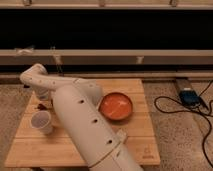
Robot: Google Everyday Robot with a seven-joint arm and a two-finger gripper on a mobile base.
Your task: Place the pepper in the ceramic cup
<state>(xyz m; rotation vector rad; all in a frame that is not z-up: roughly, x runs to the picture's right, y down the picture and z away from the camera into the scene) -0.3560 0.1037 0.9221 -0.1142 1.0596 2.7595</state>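
Pepper: small dark red sliver (pixel 44 105) near the table's left edge, directly under the gripper and just behind the cup.
Gripper: (pixel 43 98) hangs low over the pepper, at the end of a smooth white arm (pixel 80 120); open or closed cannot be told.
Ceramic cup: plain white, round, upright (pixel 41 121), close to the left edge.
Bowl: glossy orange-red, round (pixel 116 106), well right of the cup.
Table: pale wooden boards, straight-edged (pixel 137 135); open boards along the front.
Floor: speckled; black cable (pixel 167 106) at right.
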